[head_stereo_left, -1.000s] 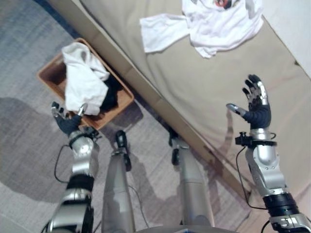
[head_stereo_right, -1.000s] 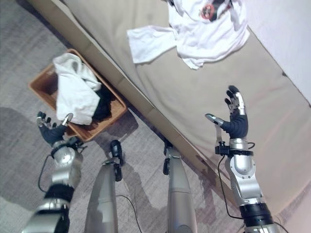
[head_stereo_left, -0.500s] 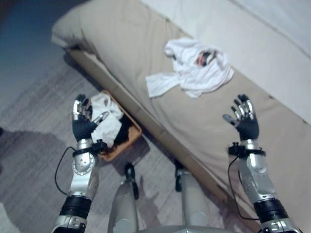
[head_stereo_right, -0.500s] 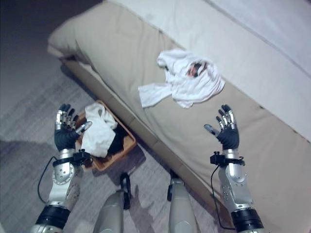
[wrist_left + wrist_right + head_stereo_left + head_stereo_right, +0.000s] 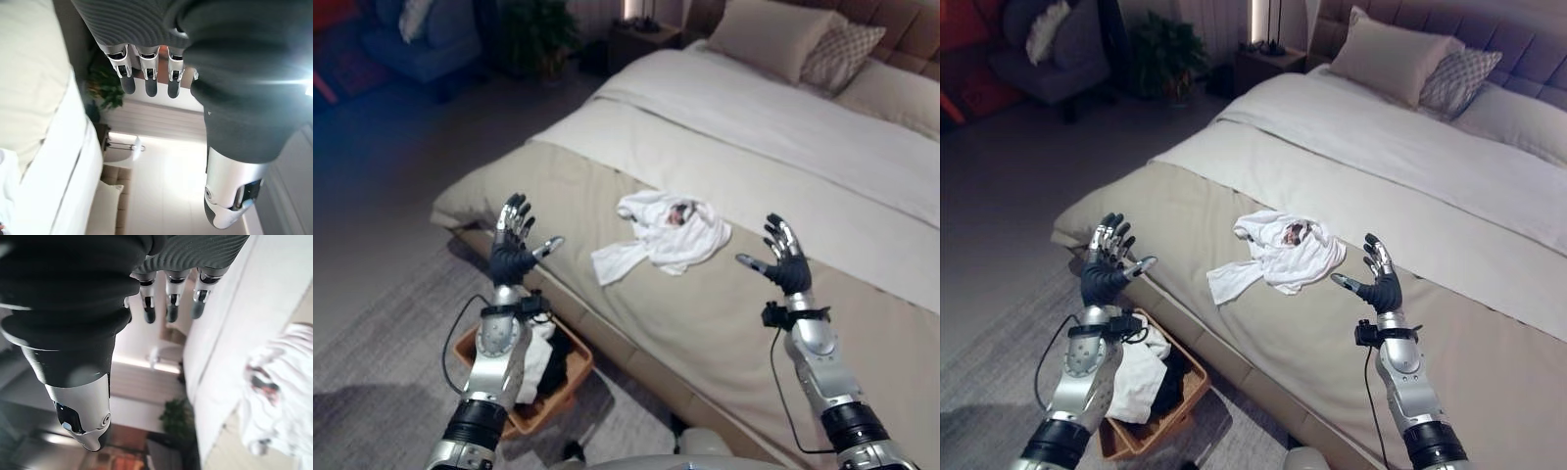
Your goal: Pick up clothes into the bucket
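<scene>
A crumpled white shirt with a small print lies on the beige bed cover, between my two raised hands. My left hand is held up open beside the bed's corner, above the brown basket on the floor. White cloth and something dark lie in that basket. My right hand is up over the bed, open and empty, to the right of the shirt. The shirt also appears past my right hand in its wrist view as the white shirt.
The bed runs from middle left to upper right, with a white sheet and pillows at its head. A grey rug covers the floor by the basket. A plant and an armchair stand far back.
The camera has tilted up, so the whole room comes into view. My left hand rose from the basket's edge to chest height; both hands stay open and raised.
</scene>
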Tool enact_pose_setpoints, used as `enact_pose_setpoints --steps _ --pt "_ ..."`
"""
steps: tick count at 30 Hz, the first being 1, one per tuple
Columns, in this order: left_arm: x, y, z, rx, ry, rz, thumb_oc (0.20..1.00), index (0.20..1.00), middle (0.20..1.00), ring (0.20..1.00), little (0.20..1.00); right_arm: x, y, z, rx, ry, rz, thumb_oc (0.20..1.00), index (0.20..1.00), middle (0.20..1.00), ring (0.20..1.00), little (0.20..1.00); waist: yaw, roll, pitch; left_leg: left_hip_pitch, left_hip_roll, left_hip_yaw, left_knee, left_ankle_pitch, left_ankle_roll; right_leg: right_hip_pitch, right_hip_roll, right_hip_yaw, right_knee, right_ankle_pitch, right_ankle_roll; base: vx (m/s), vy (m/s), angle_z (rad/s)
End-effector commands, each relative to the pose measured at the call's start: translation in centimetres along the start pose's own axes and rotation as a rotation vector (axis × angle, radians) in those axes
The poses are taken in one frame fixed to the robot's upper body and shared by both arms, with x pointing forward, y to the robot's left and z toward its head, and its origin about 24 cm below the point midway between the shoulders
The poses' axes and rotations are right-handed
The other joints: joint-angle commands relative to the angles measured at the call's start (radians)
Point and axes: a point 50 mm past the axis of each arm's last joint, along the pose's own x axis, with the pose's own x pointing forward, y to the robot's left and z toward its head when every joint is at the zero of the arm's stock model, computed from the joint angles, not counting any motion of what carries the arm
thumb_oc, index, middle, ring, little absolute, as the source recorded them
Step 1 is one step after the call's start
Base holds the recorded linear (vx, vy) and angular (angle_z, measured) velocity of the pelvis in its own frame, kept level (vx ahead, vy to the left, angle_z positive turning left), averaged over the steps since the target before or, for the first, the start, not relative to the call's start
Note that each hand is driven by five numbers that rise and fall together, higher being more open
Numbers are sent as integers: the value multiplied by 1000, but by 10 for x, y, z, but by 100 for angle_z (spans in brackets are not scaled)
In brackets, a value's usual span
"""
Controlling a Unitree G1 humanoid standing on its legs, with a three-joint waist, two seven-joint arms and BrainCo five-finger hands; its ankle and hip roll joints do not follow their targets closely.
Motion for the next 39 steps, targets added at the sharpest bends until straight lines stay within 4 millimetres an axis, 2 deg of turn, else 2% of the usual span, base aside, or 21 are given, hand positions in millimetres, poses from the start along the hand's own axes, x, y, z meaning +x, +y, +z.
enact_pose_setpoints --steps 1,5,6,7,8,11,13,14,16,19,21,23,26,28,31,34,35,36,37,39 --pt "-1 5 5 64 -14 -45 1000 1000 1000 1000 1000 12 2 17 66 -85 -22 1000 1000 1000 1000 1000 15 -16 -31 -56 -27 -54 48 25 13 6 -34 -36 59 37 48 44 39 0" --pt "-1 2 3 74 5 -78 1000 1000 1000 1000 1000 11 3 15 78 -72 -27 1000 1000 1000 1000 1000 17 -15 -31 -13 -52 -67 35 16 34 26 -49 -28 115 29 54 53 127 4" --pt "0 -1 1 80 18 -91 1000 1000 1000 1000 1000 9 6 14 87 -66 -18 1000 1000 1000 1000 1000 13 -12 -24 13 -76 -75 23 14 53 13 -66 -13 203 61 63 12 186 11" --pt "0 -1 1 80 17 -91 1000 1000 1000 1000 1000 9 6 14 87 -66 -18 1000 1000 1000 1000 1000 14 -13 -23 14 -78 -74 22 14 54 11 -68 -11 207 59 64 11 256 18" --pt "1 -1 0 94 23 -102 1000 1000 1000 1000 1000 7 8 12 89 -55 -8 1000 1000 1000 1000 1000 11 -13 -16 43 -100 -78 3 9 71 -7 -83 12 280 117 65 8 125 18" --pt "4 -2 1 102 20 -114 1000 1000 1000 1000 1000 7 10 11 89 -52 -3 1000 1000 1000 1000 1000 9 -12 1 45 -105 -86 14 5 81 -36 -79 36 342 138 52 -31 149 25" --pt "6 0 3 115 11 -115 1000 1000 1000 1000 1000 7 14 9 124 -43 0 1000 1000 1000 1000 1000 25 -9 1 45 -115 -73 25 -6 88 -29 -106 -36 327 109 44 -10 119 3" --pt "6 0 3 115 12 -115 1000 1000 1000 1000 1000 7 14 9 124 -43 0 1000 1000 1000 1000 1000 23 -9 1 46 -115 -74 25 -6 88 -26 -106 -38 325 109 44 27 46 -27" --pt "5 2 4 111 14 -104 1000 1000 1000 1000 1000 6 15 6 155 -28 -6 1000 1000 1000 1000 1000 35 -12 -8 54 -113 -59 13 -6 83 1 -119 -96 296 95 48 44 23 -8" --pt "4 6 3 108 24 -94 1000 1000 1000 1000 1000 4 14 3 180 -14 -14 1000 1000 1000 1000 1000 29 -24 -18 48 -96 -56 10 -4 70 17 -78 -90 265 72 54 70 -38 11" --pt "2 5 0 109 39 -98 1000 1000 1000 1000 1000 -1 7 2 183 -14 -31 1000 1000 1000 1000 1000 19 -34 -24 41 -77 -44 12 -7 62 12 -20 -74 223 28 40 98 -70 -1" --pt "1 5 -2 107 45 -98 1000 1000 1000 1000 1000 -3 3 0 181 -10 -41 1000 1000 1000 1000 1000 19 -35 -26 42 -69 -39 11 -8 58 10 -3 -81 213 11 33 63 -66 0" --pt "2 1 -4 86 51 -102 1000 1000 1000 1000 1000 -9 -15 -4 154 -1 -107 1000 1000 1000 1000 1000 9 -44 -22 20 -48 -31 33 -18 45 -21 63 -87 186 -17 14 43 -98 -15" --pt "3 -9 -6 81 47 -131 1000 1000 1000 1000 1000 -18 -30 -8 125 15 -135 1000 1000 1000 1000 1000 -14 -54 -16 17 -53 -38 83 -48 38 -4 106 -41 147 -37 -9 133 -90 -1" --pt "1 -11 -7 32 57 -130 1000 1000 1000 1000 1000 -22 -38 -11 115 25 -157 1000 1000 1000 1000 1000 -13 -51 -17 20 -46 -40 100 -60 33 7 124 -32 143 -44 -17 124 -84 7" --pt "3 -12 -5 45 43 -145 1000 1000 1000 1000 1000 -30 -50 -13 91 38 -179 1000 1000 1000 1000 1000 -16 -53 -9 -16 -25 -40 244 -95 18 28 129 -43 148 -64 -36 99 -102 -14" --pt "3 -13 -5 33 43 -138 1000 1000 1000 1000 1000 -30 -52 -13 90 37 -185 1000 1000 1000 1000 1000 -15 -53 -3 -41 -18 -39 329 -86 6 39 132 -45 152 -71 -46 109 -101 2" --pt "5 -14 -5 13 41 -127 1000 1000 1000 1000 1000 -31 -53 -14 88 42 -192 1000 1000 1000 1000 1000 -11 -53 5 -67 -9 -42 400 -51 -10 59 135 -47 155 -77 -58 78 -70 6" --pt "6 -16 -4 2 39 -126 1000 1000 1000 1000 1000 -32 -55 -14 86 44 -203 1000 1000 1000 1000 1000 -11 -48 13 -92 9 -45 423 -31 -15 73 137 -54 153 -85 -63 62 -13 18" --pt "6 -16 -4 -6 36 -116 1000 1000 1000 1000 1000 -33 -53 -16 96 48 -208 1000 1000 1000 1000 1000 -3 -51 16 -136 30 -41 329 -27 1 95 121 -54 129 -91 -52 57 57 30"
